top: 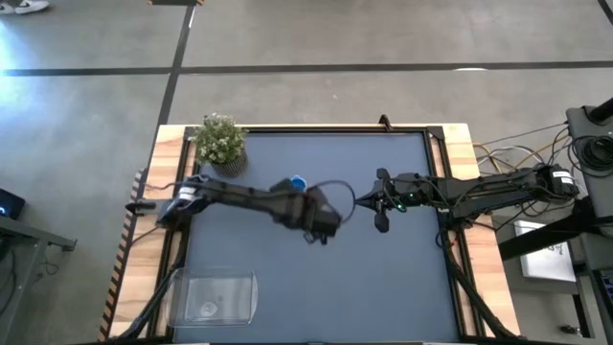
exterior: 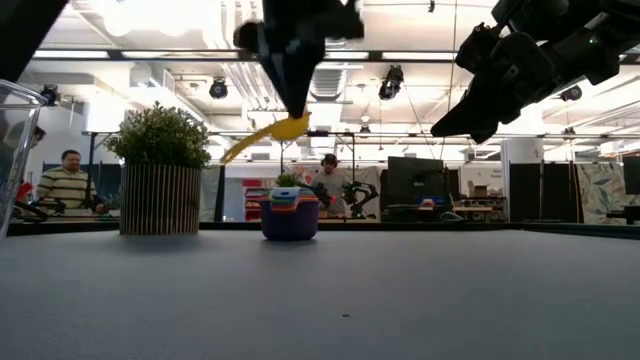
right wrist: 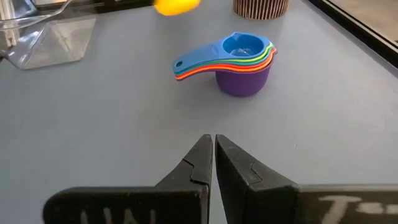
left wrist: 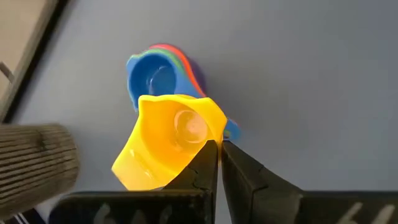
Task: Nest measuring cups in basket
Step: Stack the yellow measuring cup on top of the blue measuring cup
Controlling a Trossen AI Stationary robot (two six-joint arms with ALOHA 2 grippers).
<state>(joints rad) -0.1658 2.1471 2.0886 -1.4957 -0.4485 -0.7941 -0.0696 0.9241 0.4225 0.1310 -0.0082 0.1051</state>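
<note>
A yellow measuring cup [left wrist: 171, 140] hangs high above the table in my left gripper [left wrist: 217, 149], which is shut on it; the low view shows the cup [exterior: 285, 127] under the gripper [exterior: 298, 105]. A nested stack of cups [right wrist: 239, 62], purple at the bottom and blue on top, stands on its base on the table, also seen as stack [top: 295, 182] and stack [exterior: 290, 212]. The clear basket [top: 215, 295] rests flat near the table's near-left corner. My right gripper [right wrist: 213, 149] hovers shut to the stack's right, touching nothing. My left gripper pinches the yellow cup's wall at the rim [left wrist: 208, 134], on the side away from the handle [left wrist: 130, 168]; one finger seems inside the bowl and one outside. The fingers come from above. The cup is lifted clear and tilted, its handle [exterior: 240, 148] slanting downward.
A potted plant [top: 220, 139] in a ribbed pot stands at the table's far-left corner, close to the stack. Bare table surface lies between the stack and the basket [right wrist: 50, 37]. People sit in the room beyond the table's far edge.
</note>
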